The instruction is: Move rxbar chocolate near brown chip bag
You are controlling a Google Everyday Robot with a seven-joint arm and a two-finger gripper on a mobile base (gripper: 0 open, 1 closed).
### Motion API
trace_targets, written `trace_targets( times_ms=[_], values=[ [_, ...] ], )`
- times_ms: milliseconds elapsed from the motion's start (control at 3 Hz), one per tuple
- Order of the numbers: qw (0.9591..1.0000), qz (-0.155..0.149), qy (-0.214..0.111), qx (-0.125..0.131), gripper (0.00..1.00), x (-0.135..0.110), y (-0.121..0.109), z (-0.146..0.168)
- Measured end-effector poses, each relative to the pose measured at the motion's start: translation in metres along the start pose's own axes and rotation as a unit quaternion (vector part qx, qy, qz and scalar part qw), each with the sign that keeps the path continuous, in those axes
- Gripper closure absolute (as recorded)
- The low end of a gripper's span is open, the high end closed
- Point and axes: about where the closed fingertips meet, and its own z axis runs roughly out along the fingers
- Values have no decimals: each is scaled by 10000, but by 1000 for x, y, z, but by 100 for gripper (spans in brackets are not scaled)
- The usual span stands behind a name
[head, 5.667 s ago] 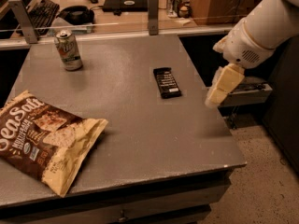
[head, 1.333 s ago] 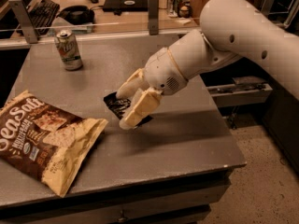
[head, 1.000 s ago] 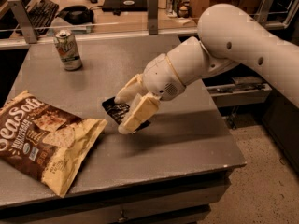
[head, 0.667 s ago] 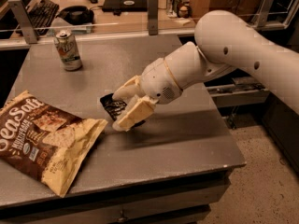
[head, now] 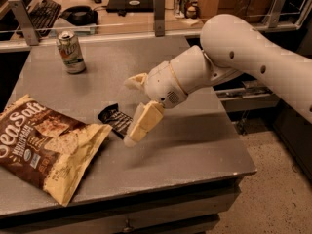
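The rxbar chocolate (head: 114,119), a small flat black bar, lies low on the grey table (head: 195,145), right beside the top right corner of the brown chip bag (head: 46,145). Its right end is hidden behind my lower finger. My gripper (head: 128,113) hangs over the bar on the white arm (head: 234,48), which comes in from the right. Its two tan fingers (head: 144,122) stand apart, the upper one well above the bar, so the gripper looks open. The chip bag lies flat at the front left of the table.
A green-silver soda can (head: 71,52) stands at the back left of the table. Behind a rail at the back is a desk with a keyboard (head: 41,11) and other items. The table's front edge and right edge drop to the floor (head: 273,179).
My gripper has pushed the bar from the table's middle right to the left and down, up to the chip bag. The fingers stand as wide apart now as just before.
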Motion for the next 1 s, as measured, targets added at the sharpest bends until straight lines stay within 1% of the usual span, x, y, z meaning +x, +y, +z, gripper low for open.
trace_targets(
  times_ms=[333, 667, 1000],
  values=[
    [9998, -35, 38, 168, 0, 7, -7, -22],
    [9987, -67, 106, 488, 0, 28, -23, -69],
    [9986, -86, 100, 519, 0, 26, -25, -73]
  ],
)
